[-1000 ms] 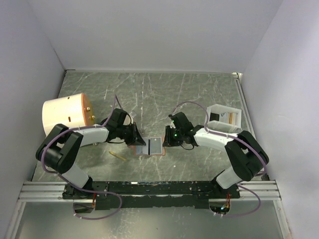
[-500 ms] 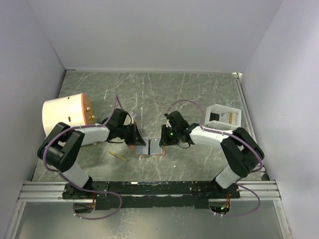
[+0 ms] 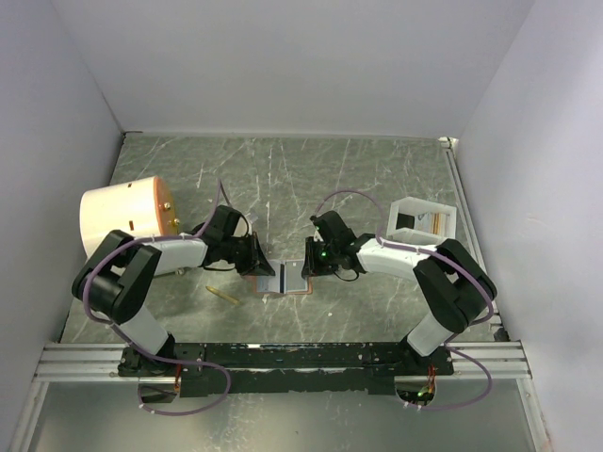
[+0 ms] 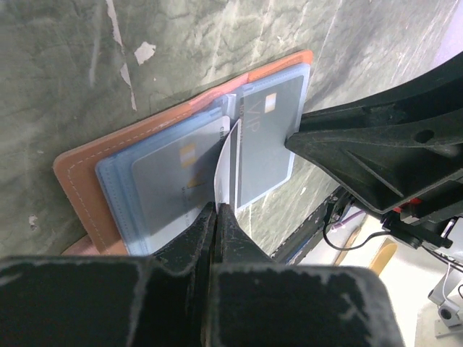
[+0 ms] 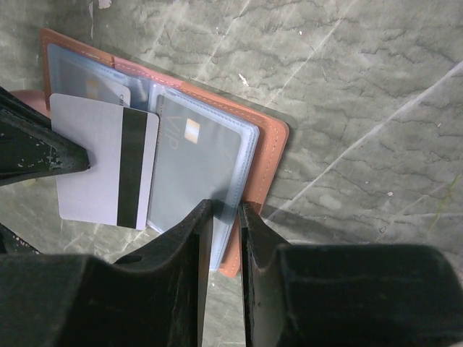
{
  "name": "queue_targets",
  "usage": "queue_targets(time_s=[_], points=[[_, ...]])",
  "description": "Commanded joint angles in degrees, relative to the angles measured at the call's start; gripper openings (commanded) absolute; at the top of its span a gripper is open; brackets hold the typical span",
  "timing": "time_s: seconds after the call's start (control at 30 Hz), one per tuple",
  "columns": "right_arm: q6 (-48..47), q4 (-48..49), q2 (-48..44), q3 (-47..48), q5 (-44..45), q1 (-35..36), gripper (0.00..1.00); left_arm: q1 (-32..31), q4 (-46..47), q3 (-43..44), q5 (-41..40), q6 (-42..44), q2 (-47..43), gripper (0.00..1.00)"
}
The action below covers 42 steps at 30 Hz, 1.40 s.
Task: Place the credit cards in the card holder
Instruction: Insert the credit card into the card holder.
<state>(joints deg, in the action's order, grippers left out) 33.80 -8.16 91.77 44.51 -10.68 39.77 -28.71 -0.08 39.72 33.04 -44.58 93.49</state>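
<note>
Credit card (image 4: 226, 170) with a black stripe stands on edge, pinched tight in the left gripper's (image 4: 217, 210) jaws. Right gripper's (image 5: 221, 213) jaws, slightly open, rest on the right edge of the open brown card holder (image 3: 283, 279), lying on the green surface (image 3: 311, 179) between both arms.

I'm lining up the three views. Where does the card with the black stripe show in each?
Top external: visible between the grippers, centre.
Left wrist: striped card edge-on, centre, in the left gripper.
Right wrist: left, face-on.
Shared landmark: the card holder.
</note>
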Motion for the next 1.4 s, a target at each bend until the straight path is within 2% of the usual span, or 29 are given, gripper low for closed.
queue_targets(time_s=[0.0, 0.4, 0.6, 1.17, 1.37], points=[[-0.4, -0.6, 1.2, -0.9, 1.3, 0.5, 0.2, -0.1, -0.2, 1.1, -2.3, 1.0, 2.1, 0.07], [-0.4, -0.5, 1.2, -1.4, 1.1, 0.5, 0.2, -0.1, -0.4, 1.6, -5.0, 1.6, 4.0, 0.07], [-0.4, -0.5, 1.1, -1.5, 1.2, 0.5, 0.2, -0.1, -1.0, 1.5, -8.9, 2.9, 4.9, 0.07], [-0.1, -0.1, 1.2, -2.3, 0.8, 0.5, 0.2, -0.1, 0.7, 1.3, -10.2, 1.3, 6.3, 0.07], [0.3, 0.2, 0.9, -2.5, 0.8, 0.4, 0.19, -0.1, 3.5, 0.0, -8.2, -0.8, 6.4, 0.07]])
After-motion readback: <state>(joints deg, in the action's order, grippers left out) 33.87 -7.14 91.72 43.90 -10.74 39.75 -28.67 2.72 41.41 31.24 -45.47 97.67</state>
